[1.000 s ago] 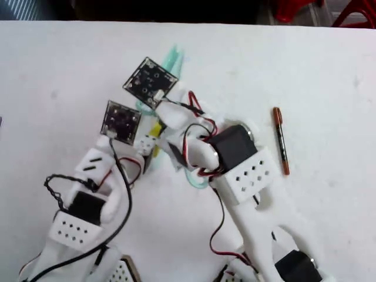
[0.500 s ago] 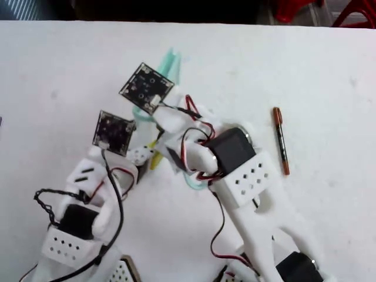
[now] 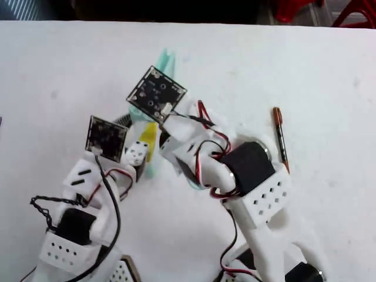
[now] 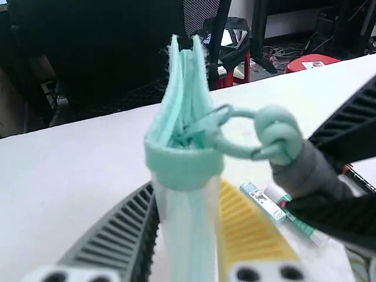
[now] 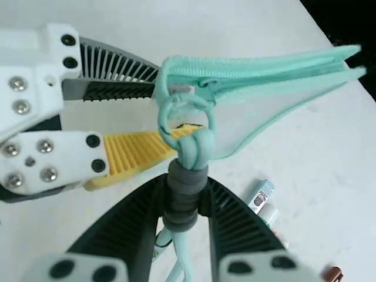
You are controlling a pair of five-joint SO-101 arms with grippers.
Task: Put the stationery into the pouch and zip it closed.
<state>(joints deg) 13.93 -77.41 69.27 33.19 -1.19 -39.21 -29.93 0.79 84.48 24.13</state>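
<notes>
A: Table and pouch?
B: White table (image 3: 70,64). The mint pouch (image 4: 185,117) stood on edge near its middle, between the two grippers.
A: Left gripper?
B: The left gripper (image 4: 188,194) was clamped on one end of the pouch, one finger pressed against each side.
A: Right gripper?
B: The right gripper (image 5: 186,185) was pinched tight on the grey pull cord (image 5: 185,202) of the zipper.
A: Loose stationery?
B: A brown pen (image 3: 280,138) lay apart from the pouch, beside the right arm. A small white-and-teal tube (image 4: 282,211) lay near the pouch.
</notes>
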